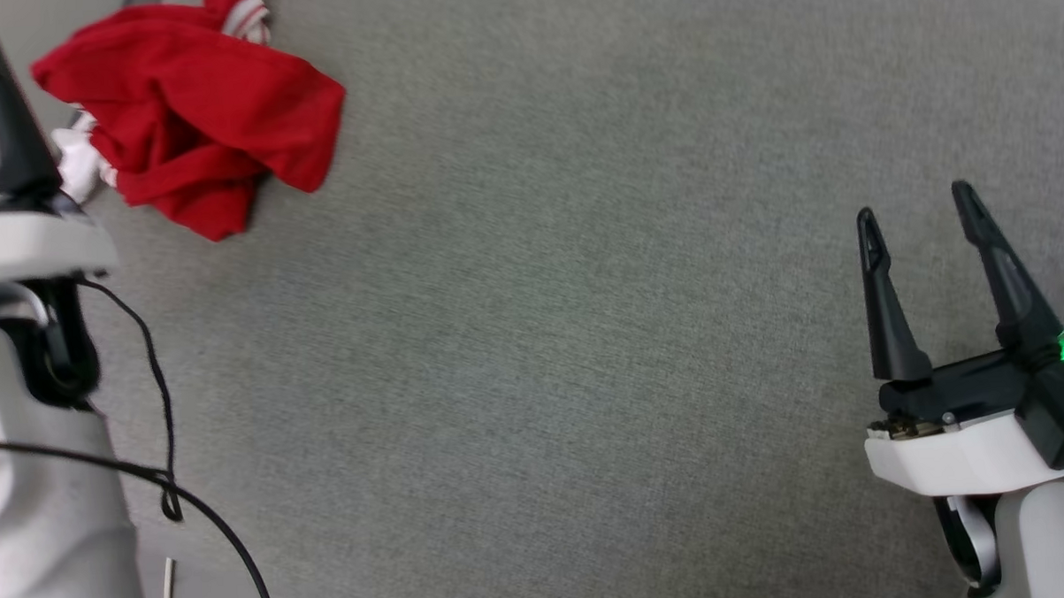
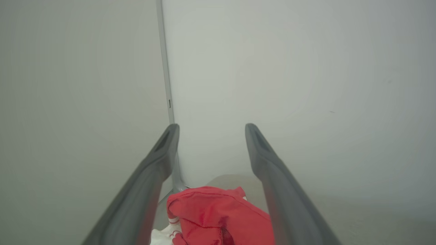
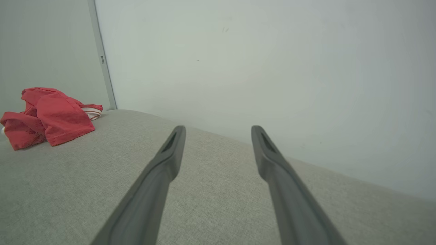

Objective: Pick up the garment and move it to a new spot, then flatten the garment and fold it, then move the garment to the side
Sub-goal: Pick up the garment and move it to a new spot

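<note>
Garment [image 1: 190, 125]: crumpled red heap, white striped trim showing, lies at far left corner of grey surface [image 1: 542, 334].
Left gripper [image 2: 211, 126]: jaws wide, empty, at surface's left edge just beside the heap. Garment shows low between fingers in left wrist view; contact cannot tell.
Right gripper [image 1: 914, 202]: jaws wide, empty, over surface's near right part, well apart from garment.
Black cable [image 1: 159, 383] loops beside left arm at surface's near left edge.
Pale wall [image 3: 272, 68] rises behind surface's far edge.
</note>
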You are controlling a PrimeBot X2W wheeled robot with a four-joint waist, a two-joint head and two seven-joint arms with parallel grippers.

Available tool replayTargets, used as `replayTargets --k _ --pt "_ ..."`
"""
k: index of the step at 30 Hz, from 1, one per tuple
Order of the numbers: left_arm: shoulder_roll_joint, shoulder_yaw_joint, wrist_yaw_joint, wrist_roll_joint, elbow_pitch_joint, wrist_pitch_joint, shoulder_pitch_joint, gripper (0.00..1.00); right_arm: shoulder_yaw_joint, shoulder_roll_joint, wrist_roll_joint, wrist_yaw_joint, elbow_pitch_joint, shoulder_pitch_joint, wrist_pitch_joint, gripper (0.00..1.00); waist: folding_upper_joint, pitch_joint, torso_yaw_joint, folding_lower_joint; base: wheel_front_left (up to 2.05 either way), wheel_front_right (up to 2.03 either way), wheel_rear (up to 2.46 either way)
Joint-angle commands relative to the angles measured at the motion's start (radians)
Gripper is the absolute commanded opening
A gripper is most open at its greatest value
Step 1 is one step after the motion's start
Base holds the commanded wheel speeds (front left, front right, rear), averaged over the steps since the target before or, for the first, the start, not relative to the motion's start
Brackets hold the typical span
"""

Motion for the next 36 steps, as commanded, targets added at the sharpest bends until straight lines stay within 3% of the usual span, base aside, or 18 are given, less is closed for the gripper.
replayTargets --k 1,4,8,15,21,27,32,33,34,36 --pt "0.025 0.005 -0.009 -0.02 0.049 -0.003 -0.051 1.0 -0.003 -0.012 -0.01 -0.001 -0.019 -0.023 -0.002 1.0 0.0 0.083 -0.047 -0.0003 0.0 0.0 0.0" --pt "0.083 -0.004 -0.021 -0.056 0.152 0.028 -0.138 1.0 -0.008 -0.025 -0.013 -0.001 -0.048 -0.043 -0.002 1.0 0.0 0.129 -0.058 -0.0003 0.0 0.0 0.0" --pt "0.151 -0.022 -0.03 -0.139 0.287 0.159 -0.243 1.0 -0.012 -0.042 -0.013 -0.001 -0.081 -0.062 -0.002 1.0 0.0 0.179 -0.067 -0.0003 0.0 0.0 0.0" --pt "0.267 -0.1 -0.032 -0.327 0.437 0.504 -0.347 1.0 -0.01 -0.052 -0.021 -0.001 -0.116 -0.09 -0.002 1.0 0.0 0.239 -0.084 -0.0003 0.0 0.0 0.0" --pt "0.33 -0.155 -0.032 -0.458 0.502 0.769 -0.379 1.0 -0.011 -0.059 -0.026 -0.001 -0.136 -0.105 -0.002 1.0 0.0 0.276 -0.099 -0.0003 0.0 0.0 0.0" --pt "0.354 -0.205 -0.032 -0.51 0.578 0.965 -0.37 1.0 -0.02 -0.069 -0.033 -0.001 -0.153 -0.115 -0.002 1.0 0.0 0.304 -0.113 -0.0003 0.0 0.0 0.0" --pt "0.335 -0.231 -0.031 -0.525 0.626 1.019 -0.358 1.0 -0.023 -0.072 -0.031 -0.001 -0.161 -0.119 -0.002 1.0 0.0 0.317 -0.12 -0.0003 0.0 0.0 0.0" --pt "0.334 -0.237 -0.031 -0.525 0.63 1.017 -0.356 0.4 -0.022 -0.071 -0.031 -0.001 -0.162 -0.12 -0.002 1.0 0.0 0.317 -0.121 -0.0003 0.0 0.0 0.0" --pt "0.335 -0.244 -0.031 -0.526 0.63 1.014 -0.355 0.0 -0.022 -0.069 -0.031 -0.001 -0.161 -0.122 -0.002 1.0 0.0 0.316 -0.122 -0.0003 0.0 0.0 0.0" --pt "0.349 -0.262 -0.031 -0.517 0.613 0.987 -0.362 0.0 -0.023 -0.067 -0.03 -0.001 -0.157 -0.121 -0.002 1.0 0.0 0.308 -0.122 -0.0003 0.0 0.0 0.0"
